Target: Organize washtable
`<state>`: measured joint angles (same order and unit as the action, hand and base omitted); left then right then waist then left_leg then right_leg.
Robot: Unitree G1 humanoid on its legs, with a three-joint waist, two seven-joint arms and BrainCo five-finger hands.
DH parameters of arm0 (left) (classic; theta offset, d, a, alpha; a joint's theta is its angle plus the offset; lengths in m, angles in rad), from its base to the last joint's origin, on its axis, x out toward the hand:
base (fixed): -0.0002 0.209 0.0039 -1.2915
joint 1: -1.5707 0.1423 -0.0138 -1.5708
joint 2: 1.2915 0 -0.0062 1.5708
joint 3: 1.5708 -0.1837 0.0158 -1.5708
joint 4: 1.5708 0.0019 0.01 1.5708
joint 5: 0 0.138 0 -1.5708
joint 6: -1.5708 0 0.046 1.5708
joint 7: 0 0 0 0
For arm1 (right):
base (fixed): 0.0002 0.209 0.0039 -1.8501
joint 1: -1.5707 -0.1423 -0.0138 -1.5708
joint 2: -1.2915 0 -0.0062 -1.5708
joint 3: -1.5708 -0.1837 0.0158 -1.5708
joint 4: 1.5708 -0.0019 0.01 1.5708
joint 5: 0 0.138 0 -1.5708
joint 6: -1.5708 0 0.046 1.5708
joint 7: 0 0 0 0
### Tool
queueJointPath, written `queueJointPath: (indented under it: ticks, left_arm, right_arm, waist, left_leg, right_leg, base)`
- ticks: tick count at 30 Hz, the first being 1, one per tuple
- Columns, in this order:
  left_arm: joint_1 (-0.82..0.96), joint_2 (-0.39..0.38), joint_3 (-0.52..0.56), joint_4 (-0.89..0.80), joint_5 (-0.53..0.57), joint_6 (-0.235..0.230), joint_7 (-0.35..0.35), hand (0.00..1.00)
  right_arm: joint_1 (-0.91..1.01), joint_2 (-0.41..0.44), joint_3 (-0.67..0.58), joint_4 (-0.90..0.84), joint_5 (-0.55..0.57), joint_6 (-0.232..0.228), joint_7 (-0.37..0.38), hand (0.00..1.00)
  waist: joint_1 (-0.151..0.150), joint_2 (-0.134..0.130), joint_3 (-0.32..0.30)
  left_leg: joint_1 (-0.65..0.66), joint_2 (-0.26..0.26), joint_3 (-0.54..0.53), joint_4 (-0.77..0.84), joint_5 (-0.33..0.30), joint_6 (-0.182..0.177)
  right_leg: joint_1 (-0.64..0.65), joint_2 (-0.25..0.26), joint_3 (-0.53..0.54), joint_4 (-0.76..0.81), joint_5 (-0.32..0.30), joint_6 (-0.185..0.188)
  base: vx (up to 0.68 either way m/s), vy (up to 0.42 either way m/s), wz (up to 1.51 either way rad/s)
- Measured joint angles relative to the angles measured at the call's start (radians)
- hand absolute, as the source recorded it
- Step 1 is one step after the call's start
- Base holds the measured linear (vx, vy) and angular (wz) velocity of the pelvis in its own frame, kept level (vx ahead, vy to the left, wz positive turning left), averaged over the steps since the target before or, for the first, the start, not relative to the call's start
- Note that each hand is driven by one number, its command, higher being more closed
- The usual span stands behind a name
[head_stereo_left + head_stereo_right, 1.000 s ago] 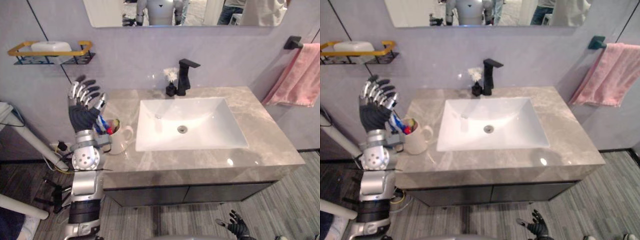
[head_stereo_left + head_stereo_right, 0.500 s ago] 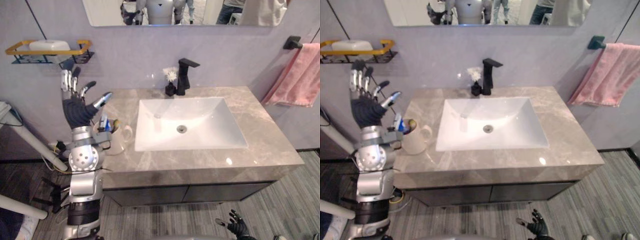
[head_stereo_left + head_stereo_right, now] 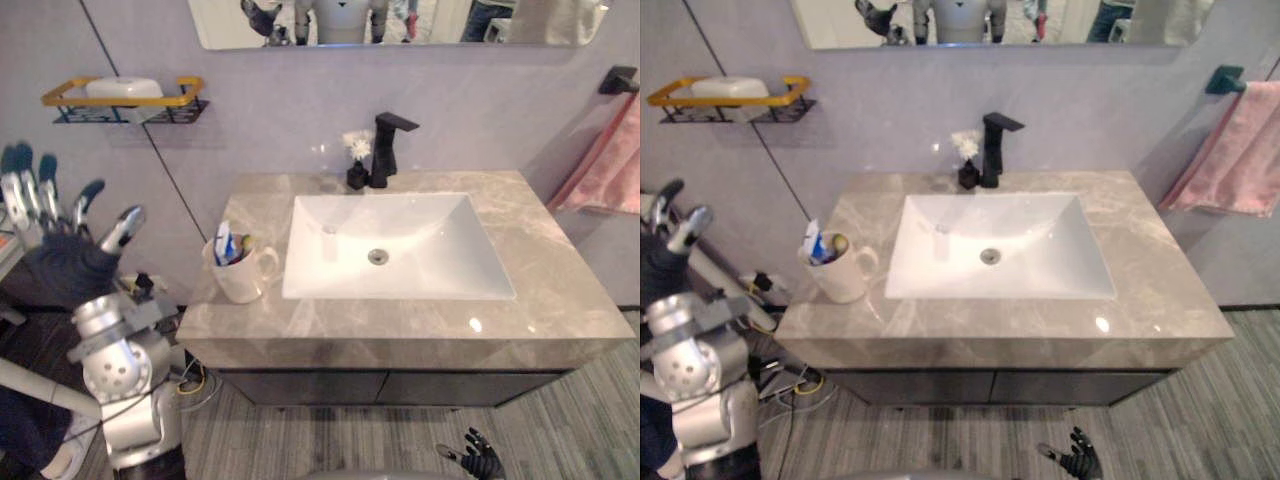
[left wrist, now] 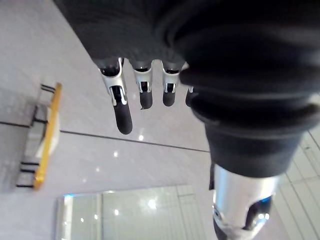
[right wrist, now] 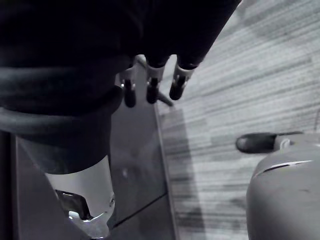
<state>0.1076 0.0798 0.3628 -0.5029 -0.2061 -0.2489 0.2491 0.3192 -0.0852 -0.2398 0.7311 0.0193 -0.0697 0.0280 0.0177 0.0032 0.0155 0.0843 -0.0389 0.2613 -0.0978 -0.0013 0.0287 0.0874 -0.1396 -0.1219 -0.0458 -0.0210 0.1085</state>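
A cream mug (image 3: 243, 276) holding a toothbrush and a tube stands on the grey marble countertop (image 3: 545, 235), just left of the white sink basin (image 3: 400, 250). My left hand (image 3: 62, 262) is raised off the counter's left side, well apart from the mug, fingers (image 4: 122, 112) spread straight and holding nothing. The right hand (image 3: 481, 462) hangs low in front of the cabinet near the floor, its fingers (image 5: 150, 87) relaxed and empty.
A black faucet (image 3: 386, 148) and a small dark vase with a white flower (image 3: 357, 166) stand behind the basin. A yellow-rimmed wall shelf (image 3: 125, 98) carries a white soap bar. A pink towel (image 3: 608, 165) hangs at the right. A mirror runs above.
My left hand has drawn back from beside the mug, leftward and away from the counter, staying open. The camera has shifted a little. The mug has not moved.
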Motion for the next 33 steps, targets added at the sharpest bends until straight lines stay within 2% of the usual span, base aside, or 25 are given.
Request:
queueJointPath:
  ticks: [3, 4, 7, 15, 21, 33]
  left_arm:
    - [0.068, -0.042, -0.001, 0.0, -0.011, 0.002, -0.006, 0.0]
    - [0.101, -0.055, -0.009, 0.003, -0.02, 0.005, -0.007, 1.0]
    - [0.12, -0.068, -0.048, 0.038, -0.028, 0.014, -0.026, 1.0]
    - [0.121, -0.066, -0.209, 0.266, -0.028, 0.067, -0.115, 1.0]
    - [0.12, -0.065, -0.248, 0.348, -0.027, 0.071, -0.119, 1.0]
    - [0.119, -0.052, -0.247, 0.424, -0.027, 0.081, -0.116, 1.0]
  right_arm:
    - [0.001, 0.0, 0.0, 0.0, -0.001, 0.0, 0.0, 0.0]
    - [-0.002, 0.0, 0.001, 0.0, -0.002, -0.002, 0.0, 0.0]
    - [0.003, 0.0, 0.008, 0.001, -0.004, -0.002, 0.001, 0.0]
    - [-0.017, -0.001, 0.034, 0.001, -0.022, -0.002, 0.009, 0.0]
    - [-0.032, -0.001, 0.05, 0.001, -0.029, -0.002, 0.011, 0.0]
    - [-0.038, -0.001, 0.051, 0.001, -0.029, -0.002, 0.009, 0.0]
  waist:
    - [0.001, -0.002, 0.005]
    - [0.001, -0.002, 0.005]
    - [0.002, -0.005, 0.007]
    - [-0.002, -0.016, 0.018]
    - [-0.002, -0.02, 0.023]
    - [-0.005, -0.026, 0.026]
  left_leg:
    - [0.003, -0.001, -0.013, 0.0, 0.0, 0.0]
    - [0.003, -0.001, -0.012, 0.0, -0.002, -0.004]
    - [0.001, -0.001, -0.013, 0.0, -0.002, -0.005]
    - [0.001, 0.001, -0.013, 0.001, 0.002, 0.0]
    - [0.001, 0.003, -0.011, 0.001, 0.002, -0.001]
    - [0.003, 0.004, -0.005, 0.001, 0.002, -0.001]
  right_leg:
    - [-0.002, -0.002, -0.014, 0.027, -0.017, 0.001]
    - [-0.003, -0.003, -0.014, 0.026, -0.017, 0.001]
    - [-0.003, -0.003, -0.015, 0.025, -0.017, 0.001]
    - [-0.001, 0.0, -0.016, 0.014, -0.017, 0.001]
    - [0.003, 0.002, -0.016, 0.006, -0.017, 0.001]
    - [0.002, 0.002, -0.012, 0.007, -0.016, 0.001]
  base:
    - [-0.03, -0.016, 0.15]
    - [0.0, 0.0, 0.0]
    - [0.0, 0.0, 0.0]
    - [0.0, 0.0, 0.0]
    - [0.0, 0.0, 0.0]
    - [-0.01, -0.005, 0.0]
